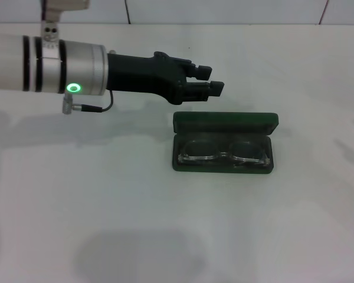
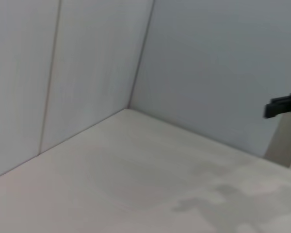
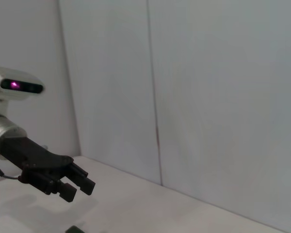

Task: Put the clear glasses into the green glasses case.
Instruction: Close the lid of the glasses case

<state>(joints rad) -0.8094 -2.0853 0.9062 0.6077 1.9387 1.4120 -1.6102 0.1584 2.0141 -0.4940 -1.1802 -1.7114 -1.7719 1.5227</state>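
A: Green glasses case (image 1: 225,141) lies open on the white desk (image 1: 106,206), a little right of centre in the head view. Lid stands up along the far edge; the dark lining faces up.

B: Clear glasses (image 1: 224,151)?

A: Inside the case, in the lower tray. Both lenses lie side by side across the long axis of the case, bridge about at the middle. The arms are hard to make out against the lining.

B: Left arm position?

A: Reaches in from the left, roughly level above the desk. Left tool (image 1: 211,82) hangs just beyond the far-left corner of the case, above it, not touching case or glasses. A green ring light (image 1: 74,88) glows on the silver wrist section, and a thin black cable (image 1: 94,108) loops under it.

B: Tool state?

A: Two black fingers (image 1: 203,72) sit with a small gap between them, nothing gripped. Right wrist view shows the same left tool (image 3: 75,187) from far off, fingers slightly apart and empty.

B: Right arm?

A: Not seen in the head view. Only a dark piece at the edge of the left wrist view; its tool is open.
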